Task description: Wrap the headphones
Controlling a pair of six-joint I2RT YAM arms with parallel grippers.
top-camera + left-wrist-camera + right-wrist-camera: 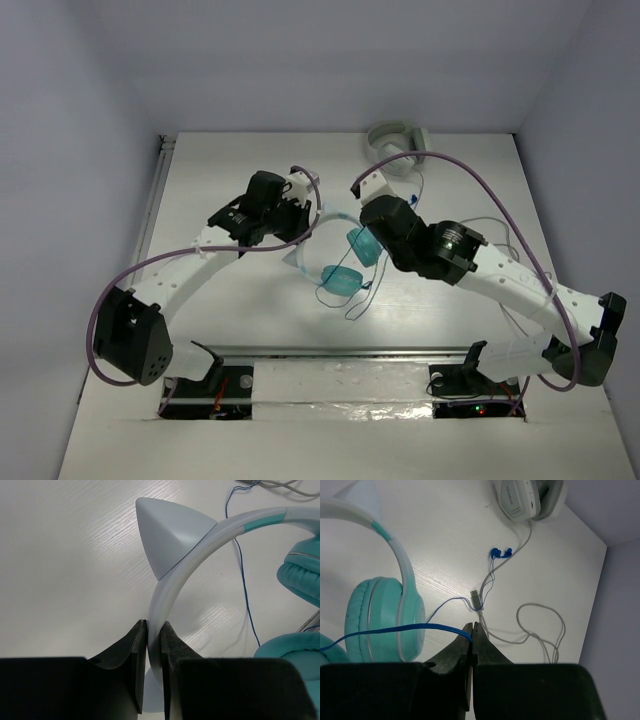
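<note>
The headphones (345, 278) lie mid-table, with two round teal ear cups (300, 575) and a pale headband (200, 545) that carries a pointed cat ear (167, 530). My left gripper (154, 629) is shut on the headband, just below that ear. In the right wrist view one teal cup (375, 620) sits at the left. The thin blue cable (395, 628) runs in a slack curve from beside it into my right gripper (472, 628), which is shut on it. More of the blue cable trails slack over the table to a pair of small blue earbuds.
Larger grey-white headphones (395, 140) rest at the back edge; their grey cable (540, 630) loops across the right side of the table and ends in a plug (477, 600). Pale walls close in on three sides. A rail (340, 352) crosses in front of the arm bases.
</note>
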